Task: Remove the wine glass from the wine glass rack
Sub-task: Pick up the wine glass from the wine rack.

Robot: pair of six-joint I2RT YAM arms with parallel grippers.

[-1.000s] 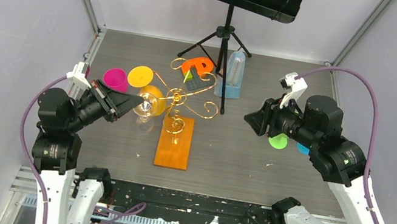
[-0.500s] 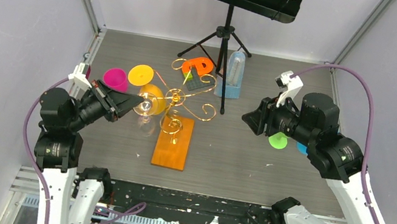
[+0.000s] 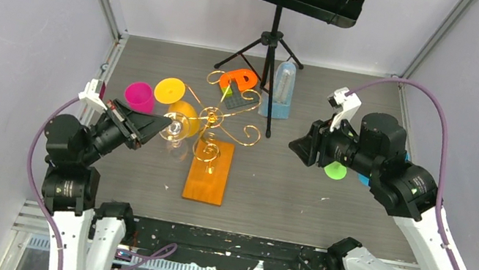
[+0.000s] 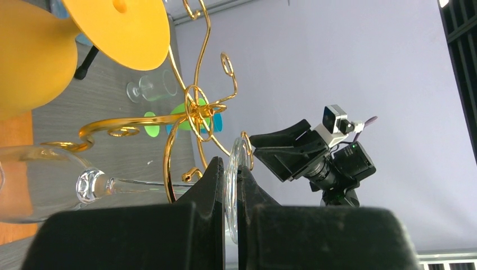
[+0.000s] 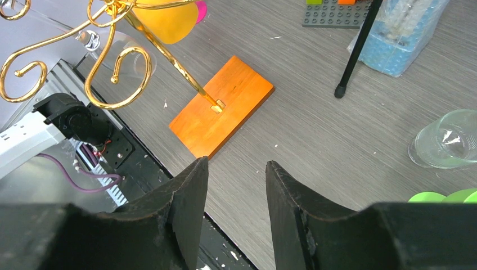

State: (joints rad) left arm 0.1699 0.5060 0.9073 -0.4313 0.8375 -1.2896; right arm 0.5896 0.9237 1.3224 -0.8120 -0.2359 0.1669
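Observation:
The wine glass rack [image 3: 218, 120] is a gold wire tree on an orange wooden base [image 3: 208, 172], at the table's middle. A clear wine glass [image 3: 175, 126] hangs upside down at the rack's left side. In the left wrist view its stem [image 4: 140, 183] passes a gold arm [image 4: 169, 169] and its bowl [image 4: 34, 180] is at the left. My left gripper [image 3: 153, 123] is shut on the glass's foot [image 4: 230, 169]. My right gripper [image 3: 297, 147] is open and empty, above the table right of the rack; it looks down on the base [image 5: 222, 104].
A yellow glass [image 3: 185, 112] hangs on the rack, its foot [image 3: 170, 91] to the left. A magenta cup [image 3: 139, 95] stands beside it. A black music stand [image 3: 273, 37], a blue container [image 3: 282, 92] and an orange piece [image 3: 239, 77] are behind. A clear glass [image 5: 450, 138] and green disc [image 3: 335, 170] lie right.
The rack's base has slid slightly to the left with the held glass. My right gripper has moved a little left toward the rack. The left gripper stays shut on the foot.

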